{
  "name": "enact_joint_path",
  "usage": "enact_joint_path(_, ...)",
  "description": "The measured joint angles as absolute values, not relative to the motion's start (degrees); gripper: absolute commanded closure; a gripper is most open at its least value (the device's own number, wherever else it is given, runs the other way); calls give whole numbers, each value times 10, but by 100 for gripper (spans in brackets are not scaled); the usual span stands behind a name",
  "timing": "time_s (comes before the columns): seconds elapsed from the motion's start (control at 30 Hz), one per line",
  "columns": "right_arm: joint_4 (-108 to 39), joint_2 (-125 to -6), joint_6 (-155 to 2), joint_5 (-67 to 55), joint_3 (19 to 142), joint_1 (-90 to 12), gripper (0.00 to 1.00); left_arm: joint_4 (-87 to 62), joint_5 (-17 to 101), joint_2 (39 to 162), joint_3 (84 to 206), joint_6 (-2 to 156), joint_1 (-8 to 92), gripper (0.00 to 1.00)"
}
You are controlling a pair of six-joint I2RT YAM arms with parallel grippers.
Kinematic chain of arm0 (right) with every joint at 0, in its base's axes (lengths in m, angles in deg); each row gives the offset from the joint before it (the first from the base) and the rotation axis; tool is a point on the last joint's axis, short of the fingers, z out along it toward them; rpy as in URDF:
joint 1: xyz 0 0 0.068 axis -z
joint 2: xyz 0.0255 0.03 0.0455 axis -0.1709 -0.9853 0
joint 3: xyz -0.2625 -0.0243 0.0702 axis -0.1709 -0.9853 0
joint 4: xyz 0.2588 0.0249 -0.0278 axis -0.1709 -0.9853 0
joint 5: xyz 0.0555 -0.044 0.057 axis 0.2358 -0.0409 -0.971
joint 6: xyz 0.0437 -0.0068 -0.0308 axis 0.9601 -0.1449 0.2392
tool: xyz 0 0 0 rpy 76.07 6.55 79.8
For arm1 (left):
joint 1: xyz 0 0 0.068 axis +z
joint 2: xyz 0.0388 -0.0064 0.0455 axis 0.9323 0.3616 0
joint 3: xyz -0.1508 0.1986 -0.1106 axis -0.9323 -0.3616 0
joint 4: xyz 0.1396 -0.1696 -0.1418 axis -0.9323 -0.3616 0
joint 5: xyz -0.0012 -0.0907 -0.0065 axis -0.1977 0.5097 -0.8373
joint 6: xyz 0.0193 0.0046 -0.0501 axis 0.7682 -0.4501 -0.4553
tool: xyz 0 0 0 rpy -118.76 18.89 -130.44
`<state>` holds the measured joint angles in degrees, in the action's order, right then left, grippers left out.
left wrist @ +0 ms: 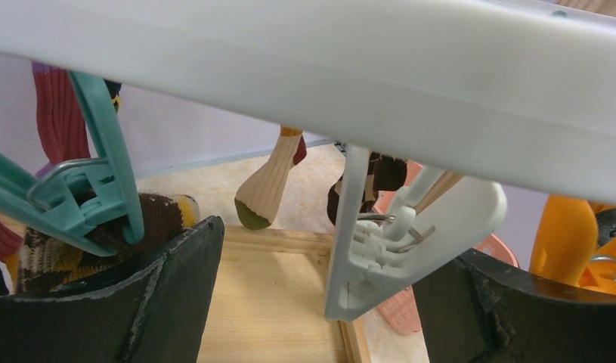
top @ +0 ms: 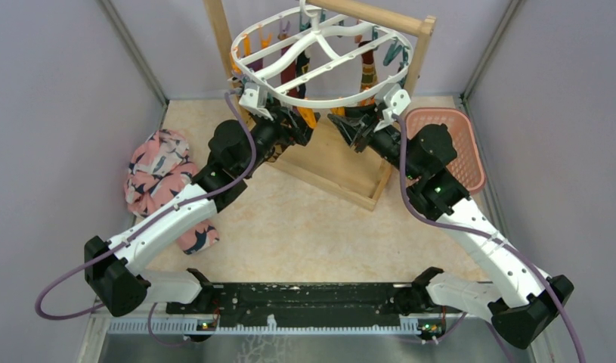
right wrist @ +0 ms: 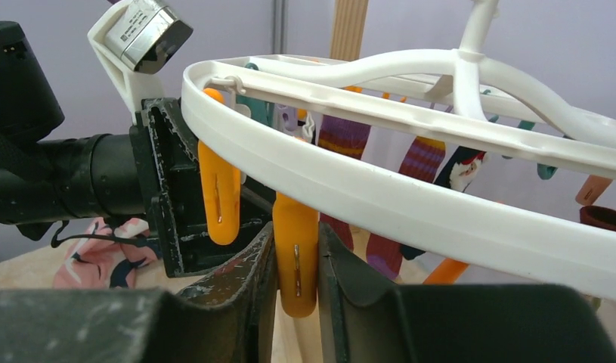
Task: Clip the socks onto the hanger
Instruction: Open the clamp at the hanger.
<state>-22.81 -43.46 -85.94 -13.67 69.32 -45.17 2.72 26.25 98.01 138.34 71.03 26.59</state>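
Observation:
The white oval hanger (top: 323, 57) hangs from the wooden rack, with several socks clipped under it, among them a maroon one (left wrist: 59, 113) and a beige one with a green toe (left wrist: 267, 189). My left gripper (left wrist: 335, 249) is open wide just under the hanger's near rim (left wrist: 365, 68). A white clip (left wrist: 395, 249) hangs between its fingers, untouched. A brown argyle sock (left wrist: 55, 249) in a teal clip (left wrist: 100, 189) sits beside its left finger (left wrist: 161, 302). My right gripper (right wrist: 295, 234) is shut on an orange clip (right wrist: 295, 261) under the rim (right wrist: 410, 204). In the top view the two grippers (top: 303, 121) (top: 344, 125) face each other.
The wooden rack's base (top: 342, 162) lies under both grippers. A pink lattice basket (top: 452, 144) stands at the right. A bulky pink bird-print cloth (top: 157, 178) lies at the left by my left arm. A second orange clip (right wrist: 218, 200) hangs beside the gripped one.

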Motion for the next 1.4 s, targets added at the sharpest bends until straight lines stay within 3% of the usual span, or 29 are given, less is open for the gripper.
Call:
enact_joint_path(0.17,-228,-435,-859,-139,693,-452,100,27,263,980,1383,710,269,7)
enact_joint_path(0.27,-228,-435,-859,-138,693,-452,100,27,264,980,1383,707,272,7)
enact_joint_path(0.3,-228,-435,-859,-138,693,-452,89,27,265,980,1383,705,272,7)
enact_joint_path(0.37,-229,-434,-859,-138,693,-452,84,27,266,980,1383,703,274,7)
enact_joint_path(0.47,-229,-434,-859,-139,693,-452,99,27,268,979,1383,702,274,7)
enact_joint_path(0.5,-229,-434,-860,-139,692,-452,100,27,268,979,1381,701,274,7)
enact_joint_path(0.93,-235,-418,-859,-131,672,-452,100,17,300,925,1368,671,274,8)
enact_joint_path(1.2,-236,-426,-859,-133,674,-452,100,4,383,821,1322,605,274,13)
enact_joint_path(1.4,-236,-439,-849,-141,674,-452,100,2,449,810,1310,560,272,12)
